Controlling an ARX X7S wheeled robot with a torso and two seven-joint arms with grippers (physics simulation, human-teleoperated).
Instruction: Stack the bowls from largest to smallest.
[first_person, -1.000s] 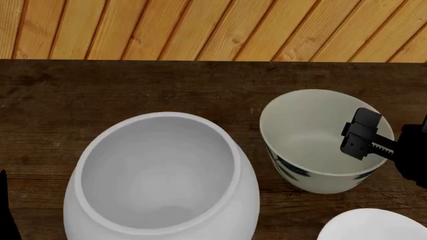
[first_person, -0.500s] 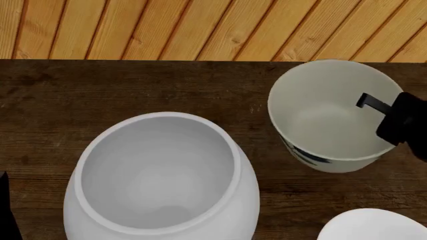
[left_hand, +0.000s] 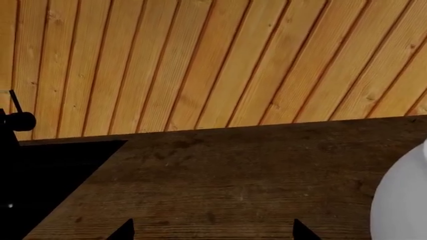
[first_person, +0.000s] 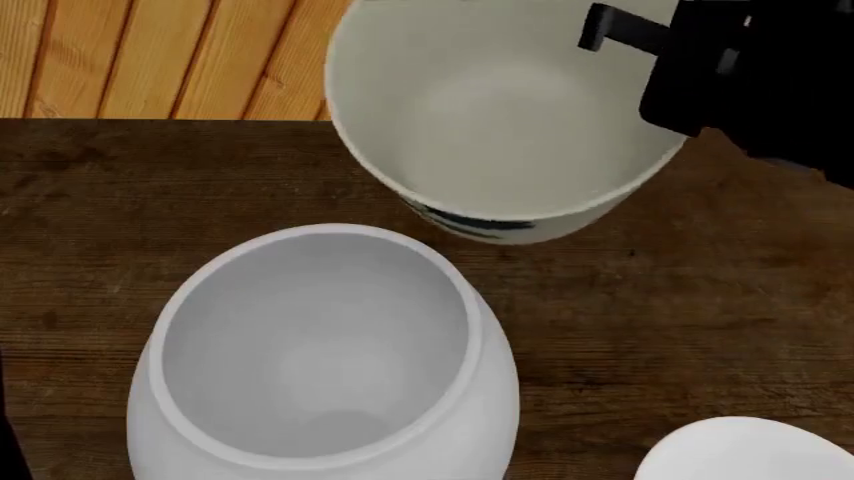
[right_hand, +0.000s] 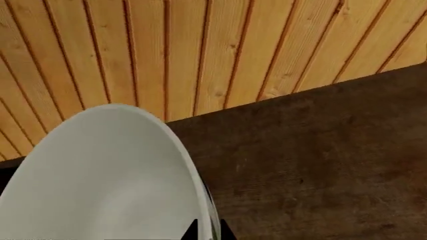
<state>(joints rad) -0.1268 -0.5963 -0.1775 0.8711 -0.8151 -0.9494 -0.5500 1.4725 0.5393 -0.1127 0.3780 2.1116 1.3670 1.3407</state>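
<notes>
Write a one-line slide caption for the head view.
Right gripper holds the flower-print medium bowl by its rim, raised above the wooden table beyond the large white bowl.

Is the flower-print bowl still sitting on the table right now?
No, it is lifted. In the head view the flower-print bowl hangs above the table, gripped at its rim by the right gripper, beyond the large white bowl.

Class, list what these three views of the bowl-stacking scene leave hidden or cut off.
- Small white bowl: head view, cut by the bottom edge; only its rim shows.
- Flower-print bowl: head view, cut by the top edge; print mostly hidden below its rim.
- Right gripper: head view, body cut off at the top right.
- Left gripper: left wrist view, only fingertips show.
</notes>
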